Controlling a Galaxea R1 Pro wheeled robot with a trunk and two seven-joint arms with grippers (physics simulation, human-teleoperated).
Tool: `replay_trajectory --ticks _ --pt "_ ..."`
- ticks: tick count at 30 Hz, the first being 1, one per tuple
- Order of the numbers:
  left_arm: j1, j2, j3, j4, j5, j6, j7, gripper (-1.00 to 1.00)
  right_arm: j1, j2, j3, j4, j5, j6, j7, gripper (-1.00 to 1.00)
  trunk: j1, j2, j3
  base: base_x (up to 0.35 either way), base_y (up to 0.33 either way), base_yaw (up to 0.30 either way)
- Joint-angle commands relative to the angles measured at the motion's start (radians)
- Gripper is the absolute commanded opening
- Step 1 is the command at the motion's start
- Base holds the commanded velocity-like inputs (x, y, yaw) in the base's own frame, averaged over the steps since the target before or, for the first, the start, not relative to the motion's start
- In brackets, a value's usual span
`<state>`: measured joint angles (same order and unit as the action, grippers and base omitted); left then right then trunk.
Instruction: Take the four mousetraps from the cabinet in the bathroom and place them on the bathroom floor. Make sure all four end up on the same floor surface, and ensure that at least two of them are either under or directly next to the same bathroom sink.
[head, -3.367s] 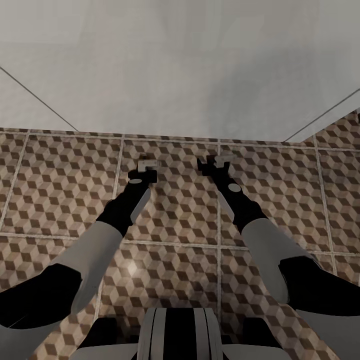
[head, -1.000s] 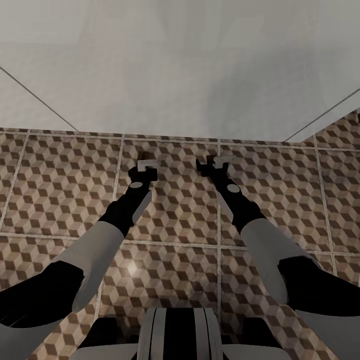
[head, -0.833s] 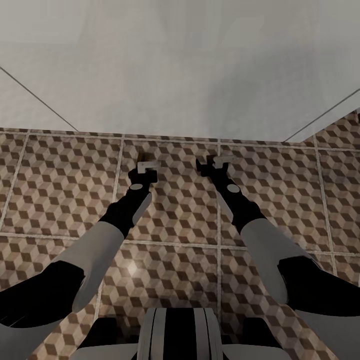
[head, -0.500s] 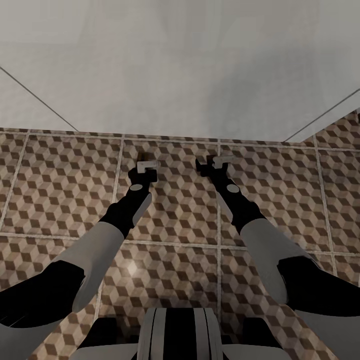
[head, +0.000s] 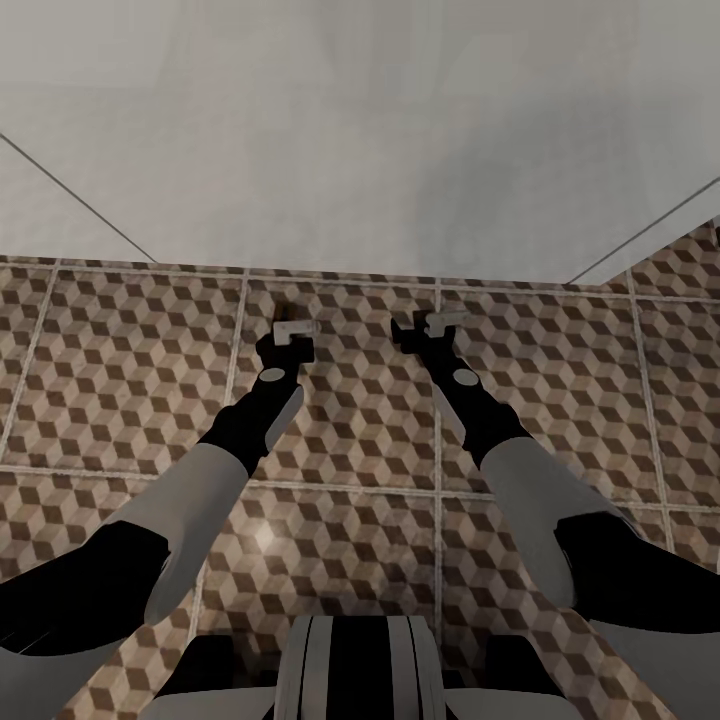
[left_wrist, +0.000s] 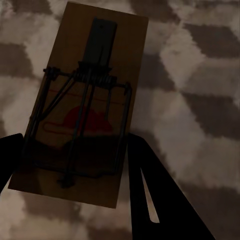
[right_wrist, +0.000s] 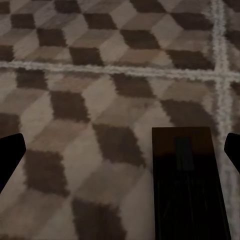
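A: Starting nearest the robot, what do you count?

B: Two arms reach forward and down over the bathroom floor (head: 130, 360), its tiles printed with brown-and-beige cubes and split by light grout lines. Each arm ends in one claw, so two claws.

A: And the mousetraps?

B: Two that I can see. In the left wrist view one mousetrap (left_wrist: 82, 100) lies flat on the tiles, a tan board with dark wire parts and a red mark. It sits between the two dark fingers (left_wrist: 160, 195) of the left claw (head: 291, 331). The fingers stand at either long edge of the board; whether they press it or merely flank it, I cannot tell.

A: The second?

B: In the right wrist view, a second mousetrap (right_wrist: 187, 185) lies flat on the floor, in shadow, between the fingers of the right claw (head: 431, 324). Those fingers are spread wide, the left one well clear of the board and the right one close beside its edge, so that claw is open and grips nothing.

A: Farther out?

B: In the head view both claws hang low over the tiles, side by side and apart. Beyond them the tiles end at a pale grey wall (head: 360, 130).
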<state>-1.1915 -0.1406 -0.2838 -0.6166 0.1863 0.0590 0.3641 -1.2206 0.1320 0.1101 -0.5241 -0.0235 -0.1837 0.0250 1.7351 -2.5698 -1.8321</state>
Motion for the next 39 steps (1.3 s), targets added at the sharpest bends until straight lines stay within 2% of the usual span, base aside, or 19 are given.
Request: replay_trajectory --ticks 1,5,6,29,33,39 --pt "0.000 0.001 -0.007 -0.002 0.005 0.004 0.011 -1.00 0.000 0.000 0.000 0.001 -0.003 -0.003 0.003 1.00 0.000 0.000 0.000 0.000 0.000 0.000" --pt "0.000 0.001 -0.007 -0.002 0.004 -0.012 0.014 -1.00 0.000 0.000 0.000 0.001 -0.003 -0.003 0.003 1.00 0.000 0.000 0.000 0.000 0.000 0.000" --pt "0.000 0.001 -0.008 -0.002 0.004 -0.016 0.015 1.00 0.000 0.000 0.000 0.001 -0.003 -0.003 0.003 1.00 0.000 0.000 0.000 0.000 0.000 0.000" --pt "0.000 0.001 -0.007 -0.003 0.005 -0.032 0.016 1.00 0.000 0.000 0.000 0.001 -0.003 -0.003 0.003 1.00 0.000 0.000 0.000 0.000 0.000 0.000" --pt "0.000 0.001 -0.008 -0.003 0.005 -0.052 0.016 1.00 0.000 0.000 0.000 0.001 -0.003 -0.003 0.003 1.00 0.000 0.000 0.000 0.000 0.000 0.000" --pt "0.000 0.000 -0.008 -0.001 0.005 -0.123 0.016 1.00 0.000 -0.001 0.000 0.001 -0.003 -0.003 0.003 1.00 0.000 0.000 0.000 0.000 0.000 0.000"
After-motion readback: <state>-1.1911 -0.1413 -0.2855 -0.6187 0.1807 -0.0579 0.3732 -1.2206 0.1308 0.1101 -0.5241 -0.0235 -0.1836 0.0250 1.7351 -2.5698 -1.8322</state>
